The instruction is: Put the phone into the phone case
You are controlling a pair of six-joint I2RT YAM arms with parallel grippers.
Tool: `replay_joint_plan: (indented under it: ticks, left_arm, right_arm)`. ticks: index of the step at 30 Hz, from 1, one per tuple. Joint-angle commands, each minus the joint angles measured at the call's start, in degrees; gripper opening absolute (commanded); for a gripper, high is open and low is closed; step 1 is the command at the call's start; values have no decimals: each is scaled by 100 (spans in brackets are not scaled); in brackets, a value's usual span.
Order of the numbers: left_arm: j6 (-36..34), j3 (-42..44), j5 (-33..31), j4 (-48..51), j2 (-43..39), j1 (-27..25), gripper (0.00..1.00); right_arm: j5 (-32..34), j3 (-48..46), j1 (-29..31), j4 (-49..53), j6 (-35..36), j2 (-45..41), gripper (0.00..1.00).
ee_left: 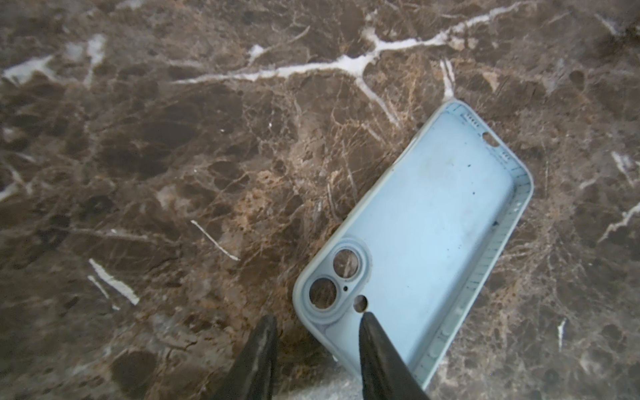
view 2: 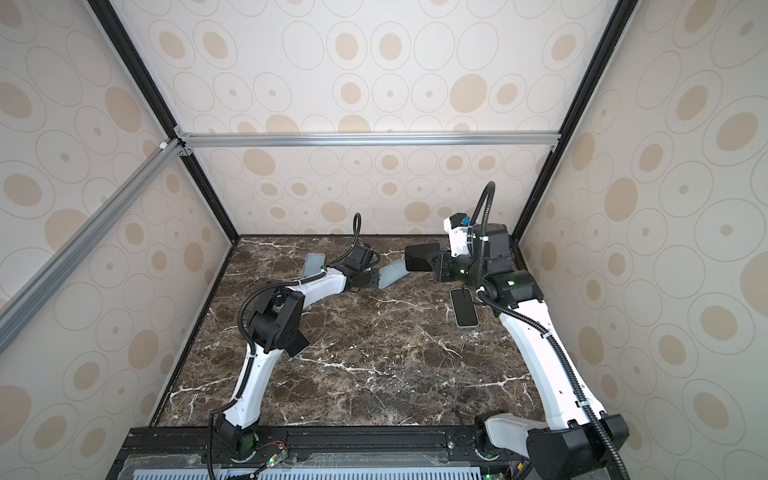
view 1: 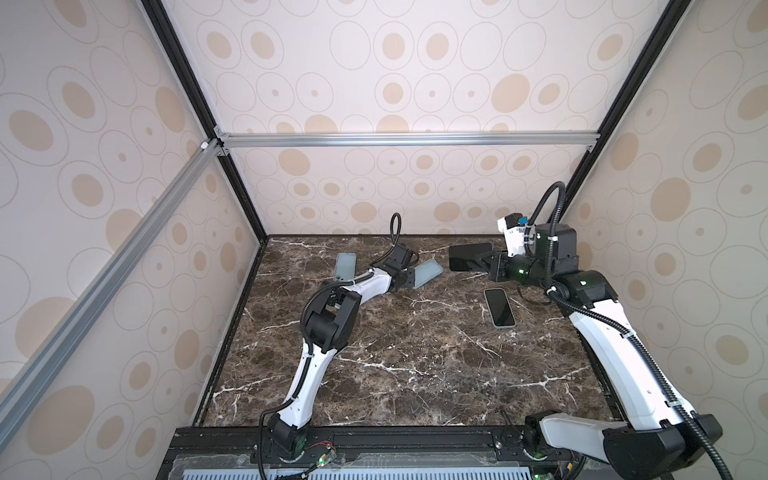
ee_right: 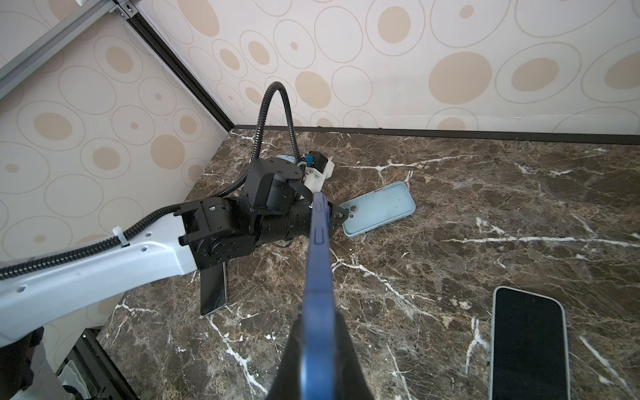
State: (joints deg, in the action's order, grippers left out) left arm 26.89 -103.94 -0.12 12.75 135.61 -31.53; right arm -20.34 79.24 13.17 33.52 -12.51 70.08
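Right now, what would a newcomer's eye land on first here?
The right gripper holds a blue phone aloft at the far right of the marble table. The left gripper straddles the camera-hole corner of the light blue phone case, lying open-side up, far centre. A second phone lies screen-up on the right, nearer the front.

Near half of desk (view 1: 395, 374) bare between left arm (view 1: 316, 365) and right arm (view 1: 602, 340): open passage. Back strip crowded: pale blue case (view 1: 430, 270) centre, left end effector (view 1: 410, 279) straddling its end. Right end effector (view 1: 483, 260) clamps blue phone (view 1: 463, 257) just beside. Black-screened phone (view 1: 499, 307) flat by right arm. Another phone (view 1: 345, 266) near left wall (view 1: 166, 291).
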Motion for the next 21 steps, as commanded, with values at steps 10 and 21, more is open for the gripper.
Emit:
replay_joint_plan:
  ticks: [10,21]
  left_arm:
    - [-582,-734,-192,718,388,-12,24]
    - [-893,153,-407,491,-118,-2,9]
  right_arm:
    - [161,-110,-8,-47,82,-467,0]
    - [157,-124,-7,-58,58,-501,0]
